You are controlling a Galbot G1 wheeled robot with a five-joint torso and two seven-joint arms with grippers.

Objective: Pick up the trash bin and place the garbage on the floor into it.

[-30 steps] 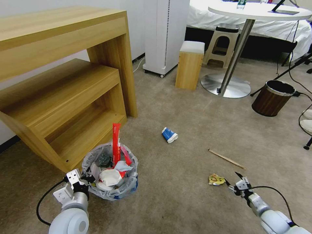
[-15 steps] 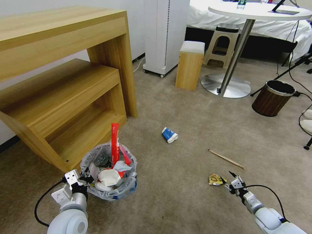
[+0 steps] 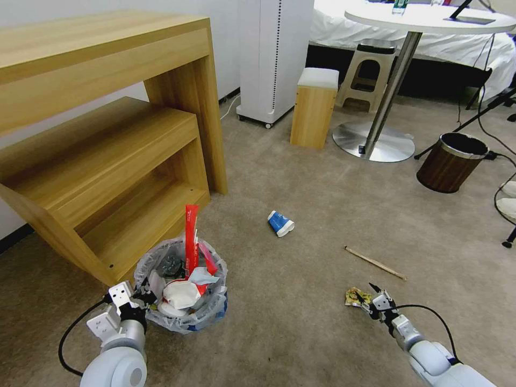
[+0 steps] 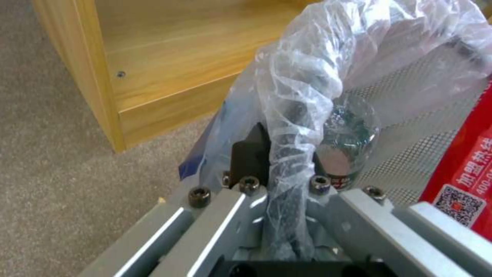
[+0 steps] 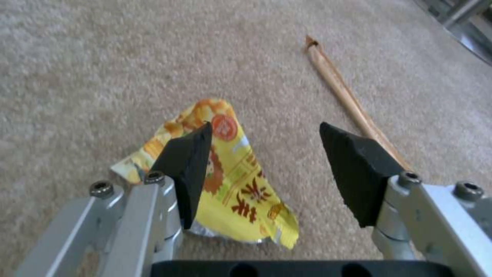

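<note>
The trash bin (image 3: pixel 210 310), lined with a crinkly plastic bag (image 4: pixel 307 77), stands on the beige carpet by the wooden shelf, full of cups and a tall red wrapper (image 3: pixel 191 236). My left gripper (image 3: pixel 143 295) is shut on its near rim, pinching bag and mesh wall (image 4: pixel 284 165). My right gripper (image 3: pixel 368 299) is open and low over the floor, straddling one edge of a yellow wrapper (image 5: pixel 241 192), which also shows in the head view (image 3: pixel 355 296). A wooden stick (image 3: pixel 375 263) lies just beyond it. Farther off lies a crushed blue-white cup (image 3: pixel 280 223).
A wooden shelf unit (image 3: pixel 107 134) stands close behind the bin. A brown wood-grain bin (image 3: pixel 450 162), a round table's metal base (image 3: pixel 373 142), a wooden stool (image 3: pixel 314 107), cables and white slippers (image 3: pixel 508 204) are at the far right. Open carpet lies between my arms.
My right gripper has moved left and lower, up to the yellow wrapper. The left gripper and the bin have barely shifted.
</note>
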